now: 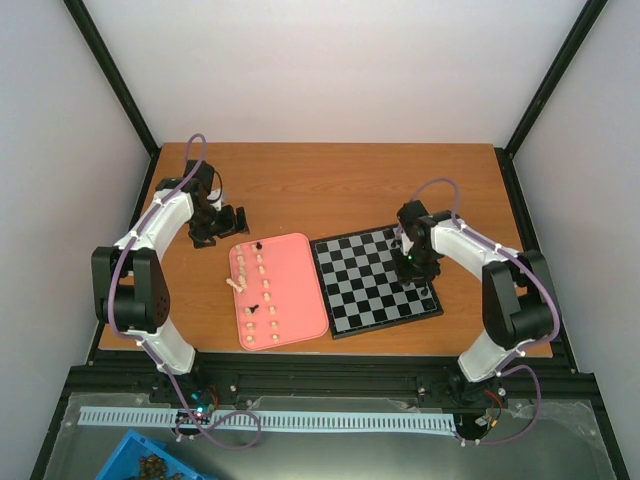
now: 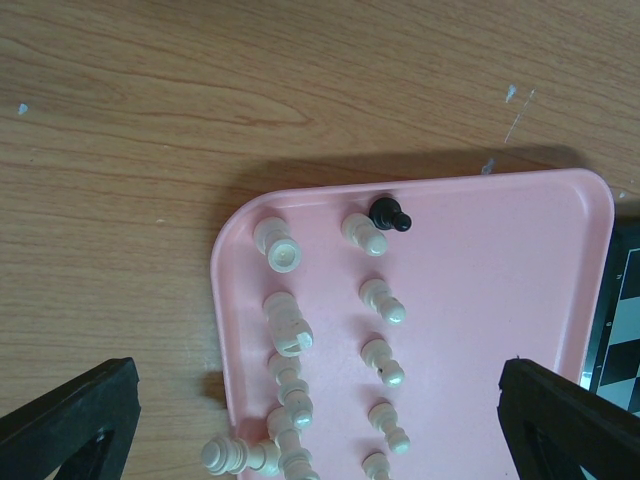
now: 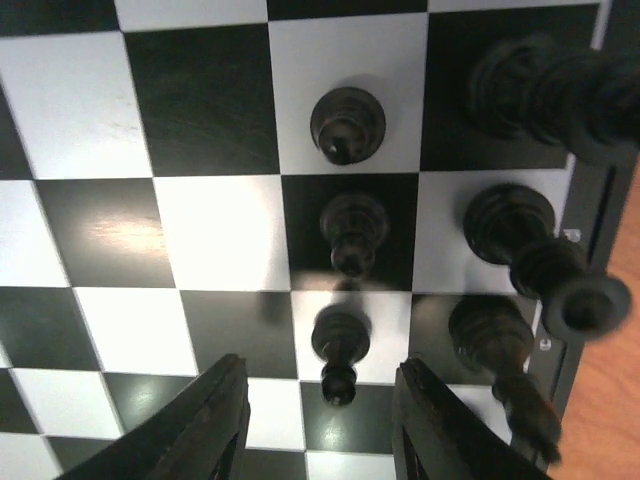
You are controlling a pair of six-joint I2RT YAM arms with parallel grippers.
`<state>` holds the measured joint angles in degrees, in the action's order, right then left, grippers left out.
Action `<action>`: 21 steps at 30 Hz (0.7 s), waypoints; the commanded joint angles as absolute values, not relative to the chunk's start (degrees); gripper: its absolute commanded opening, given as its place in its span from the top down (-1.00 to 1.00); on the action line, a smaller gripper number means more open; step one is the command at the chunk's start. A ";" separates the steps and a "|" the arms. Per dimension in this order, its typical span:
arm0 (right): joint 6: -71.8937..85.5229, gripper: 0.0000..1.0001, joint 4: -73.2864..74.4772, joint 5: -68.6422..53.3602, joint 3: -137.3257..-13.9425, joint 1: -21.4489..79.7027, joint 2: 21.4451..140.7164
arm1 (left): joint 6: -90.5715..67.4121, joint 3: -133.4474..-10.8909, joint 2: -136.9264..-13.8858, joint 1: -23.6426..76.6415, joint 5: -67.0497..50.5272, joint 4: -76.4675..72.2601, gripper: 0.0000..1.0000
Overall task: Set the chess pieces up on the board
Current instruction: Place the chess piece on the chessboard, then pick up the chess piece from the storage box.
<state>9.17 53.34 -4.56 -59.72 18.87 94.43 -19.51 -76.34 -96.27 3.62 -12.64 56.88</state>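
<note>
Right wrist: six black pieces (image 3: 353, 230) on board (image 3: 210, 230)

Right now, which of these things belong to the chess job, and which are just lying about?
Part of the job:
- the board
- black pieces standing on it
- cream pieces waiting on the pink tray

Just lying about:
- blue bin at the near edge
- white slotted strip along the front rail

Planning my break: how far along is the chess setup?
Done: several black pieces stand at the board's edge. In hand: right gripper open around a black pawn; left gripper open, empty. Left: cream pieces and two black ones on the pink tray.
</note>
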 commanded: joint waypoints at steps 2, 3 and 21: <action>9.14 0.15 55.40 -6.23 -63.25 18.45 88.72 | -19.93 -77.42 -95.61 3.97 -12.64 56.78 -1.00; 9.13 0.13 55.85 -6.91 -63.93 18.50 88.04 | -19.95 -77.50 -95.62 4.01 -12.65 56.78 -1.00; 11.56 0.13 53.63 -11.92 -87.07 30.27 100.44 | -19.97 -79.39 -95.16 7.65 -6.52 57.34 -0.99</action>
<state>11.07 55.86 -11.84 -80.49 27.75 95.33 -19.49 -76.42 -96.27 7.66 -9.17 56.95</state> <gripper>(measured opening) 0.438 0.998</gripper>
